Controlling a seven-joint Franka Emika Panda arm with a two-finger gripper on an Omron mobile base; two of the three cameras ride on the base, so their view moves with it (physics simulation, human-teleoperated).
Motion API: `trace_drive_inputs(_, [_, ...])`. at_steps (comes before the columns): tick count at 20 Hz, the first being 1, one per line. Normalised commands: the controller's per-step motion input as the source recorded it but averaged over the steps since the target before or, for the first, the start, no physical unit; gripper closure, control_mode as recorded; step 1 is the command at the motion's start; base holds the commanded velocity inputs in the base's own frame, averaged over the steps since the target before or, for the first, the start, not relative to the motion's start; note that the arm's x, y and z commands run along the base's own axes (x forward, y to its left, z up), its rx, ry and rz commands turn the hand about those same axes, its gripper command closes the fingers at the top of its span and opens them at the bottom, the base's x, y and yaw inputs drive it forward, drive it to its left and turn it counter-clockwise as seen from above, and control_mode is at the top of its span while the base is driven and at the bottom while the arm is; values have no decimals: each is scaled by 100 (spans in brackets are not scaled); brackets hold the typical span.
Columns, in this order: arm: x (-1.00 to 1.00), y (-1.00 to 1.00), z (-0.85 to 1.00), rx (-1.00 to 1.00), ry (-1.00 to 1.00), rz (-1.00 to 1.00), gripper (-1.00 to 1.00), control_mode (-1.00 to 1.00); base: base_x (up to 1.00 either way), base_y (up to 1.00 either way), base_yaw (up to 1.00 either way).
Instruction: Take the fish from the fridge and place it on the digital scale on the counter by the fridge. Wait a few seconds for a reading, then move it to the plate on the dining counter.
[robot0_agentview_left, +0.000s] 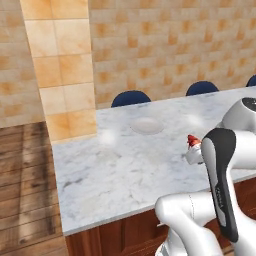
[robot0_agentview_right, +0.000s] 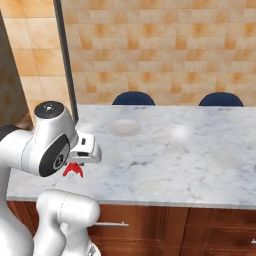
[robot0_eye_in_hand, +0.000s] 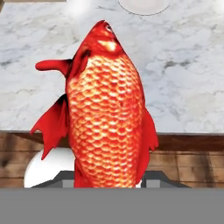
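My gripper (robot0_agentview_right: 75, 166) is shut on the fish (robot0_eye_in_hand: 107, 109), a bright red-orange scaly fish that hangs over the near edge of the dining counter (robot0_agentview_left: 115, 170). From the left base view the fish (robot0_agentview_left: 191, 139) sticks up from the gripper (robot0_agentview_left: 193, 148) above the marble. The plate (robot0_agentview_left: 147, 125), shallow, round and pale, lies farther back on the dining counter, well beyond the fish. In the hand view the plate (robot0_eye_in_hand: 144, 5) sits at the top edge, ahead of the fish's head. The fridge, the digital scale and the short counter are out of view.
Three dark blue chairs (robot0_agentview_left: 131, 97) (robot0_agentview_left: 202, 88) stand behind the island against the tiled wall. A tiled pillar (robot0_agentview_left: 62, 70) rises at the island's left end, with wood floor (robot0_agentview_left: 25, 190) beside it. Wooden drawers with silver handles (robot0_agentview_right: 110, 224) face me below the marble.
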Motion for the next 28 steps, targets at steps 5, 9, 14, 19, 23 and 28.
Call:
trace_drive_inputs(5, [100,0,-25,0,39,0,100,-100,0,0,0])
trace_drive_inputs(9, [100,0,-26,0,30,0,100,-100,0,0,0])
trace_drive_inputs(14, [100,0,-48,0,6,0,100,-100,0,0,0])
trace_drive_inputs(19, [100,8,-64,0,-2,0,100,-100,0,0,0])
trace_drive_inputs(23, [100,5,-72,0,0,0,100,-100,0,0,0])
trace_drive_inputs(28, [100,0,-15,0,-3,0,100,-100,0,0,0])
